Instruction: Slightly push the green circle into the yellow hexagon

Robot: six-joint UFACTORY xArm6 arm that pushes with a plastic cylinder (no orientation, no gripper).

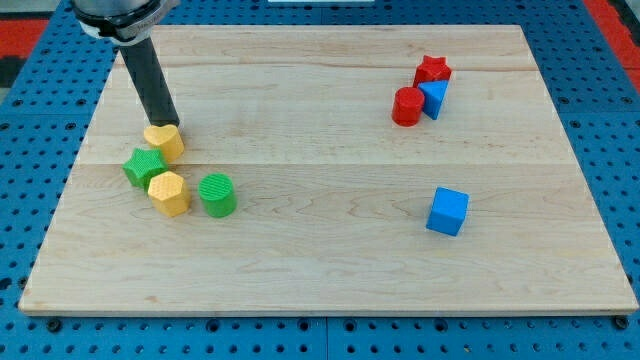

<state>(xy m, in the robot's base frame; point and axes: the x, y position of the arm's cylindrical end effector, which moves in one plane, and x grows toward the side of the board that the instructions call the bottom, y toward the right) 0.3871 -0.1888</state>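
Wooden planks make up the desk (300, 260), pale and bare across its middle; I see my rod (148, 80) slanting down from the view's top left, and my tip (168, 124) sits at the very top edge of a yellow heart-like block (164, 141), touching it or nearly so; I have no hand on this rig, only the rod, so nothing spreads or pinches. Below the tip lies a small cluster: the green star (143, 166) just left of and below that yellow block, the yellow hexagon (169, 192) right beneath the star's lower right, and the green circle (217, 194) just to the hexagon's right, beside it, though I cannot tell whether the two touch. The green circle lies below and to the right of my tip, apart from it, with the heart-like block and the hexagon nearer to the tip. Far off at the view's upper right stand a red star (433, 69), a red cylinder (407, 105) and a blue block (435, 98) huddled together; a blue cube (447, 211) sits alone lower right.
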